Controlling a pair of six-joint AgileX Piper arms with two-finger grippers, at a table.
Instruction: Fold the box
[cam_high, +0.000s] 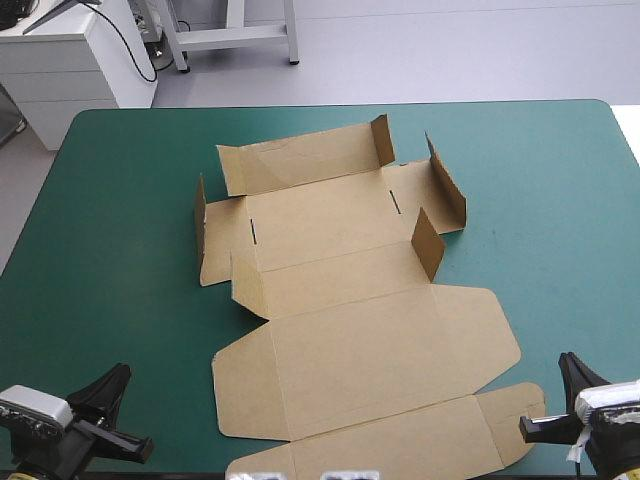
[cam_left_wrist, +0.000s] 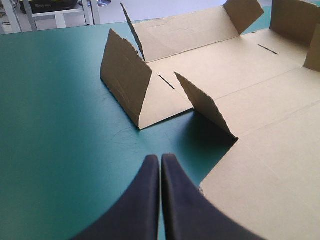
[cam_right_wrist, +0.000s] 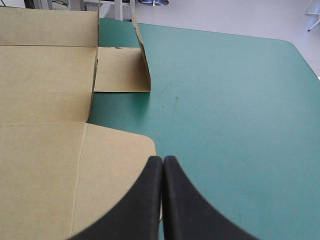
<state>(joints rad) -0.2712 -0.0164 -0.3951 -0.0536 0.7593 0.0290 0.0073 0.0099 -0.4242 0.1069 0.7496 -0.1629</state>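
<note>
The box lies mostly flat in the middle of the counter, only a few small flaps at its far end raised, so nearly all the folding seems left; the left claw and right claw sit closed and empty by the near corners.

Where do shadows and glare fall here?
High view: pale glare on the right side of the table, the box throwing thin shadows beside its raised flaps. Left wrist view: a dark shadow under the flap ahead of the left claw. Right wrist view: soft sheen on the teal-green cover.
</note>
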